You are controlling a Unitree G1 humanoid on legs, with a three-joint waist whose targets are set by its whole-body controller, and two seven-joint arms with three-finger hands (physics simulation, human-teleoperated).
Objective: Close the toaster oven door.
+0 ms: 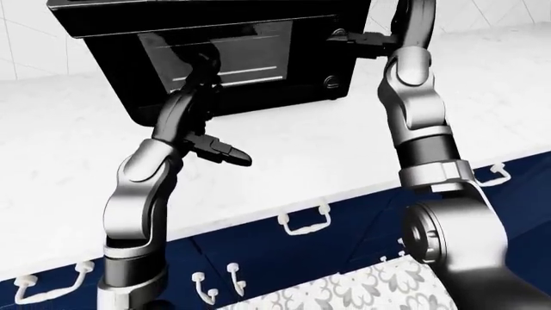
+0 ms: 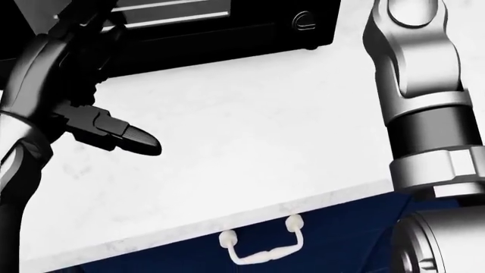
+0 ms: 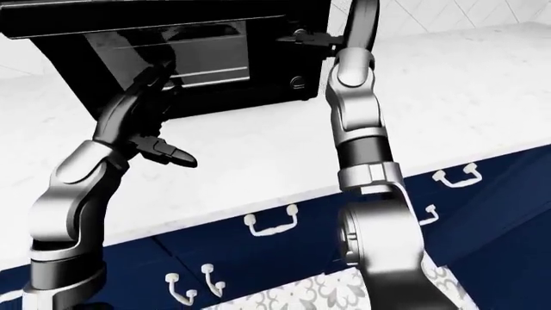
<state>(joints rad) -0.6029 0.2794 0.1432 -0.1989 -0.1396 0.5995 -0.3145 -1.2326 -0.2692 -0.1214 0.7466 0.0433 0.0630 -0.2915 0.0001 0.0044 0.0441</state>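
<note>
The black toaster oven (image 1: 258,16) stands on the white counter at the top of both eye views. Its glass door (image 1: 250,61) faces me and looks nearly upright; I cannot tell whether it is fully shut. My left hand (image 1: 205,103) reaches up against the door's left part, fingers stretched along the glass and thumb (image 2: 132,139) sticking out over the counter. Up at the oven's right edge is my right hand (image 1: 349,40), fingers pointing left and closed round nothing. A round knob (image 2: 303,20) sits at the oven's lower right corner.
The white marble counter (image 1: 301,148) runs across the views, and its edge crosses the lower half. Below it are dark blue drawers with white handles (image 1: 303,219). A grey patterned surface (image 1: 362,290) shows at the bottom. My right forearm (image 2: 425,85) fills the head view's right side.
</note>
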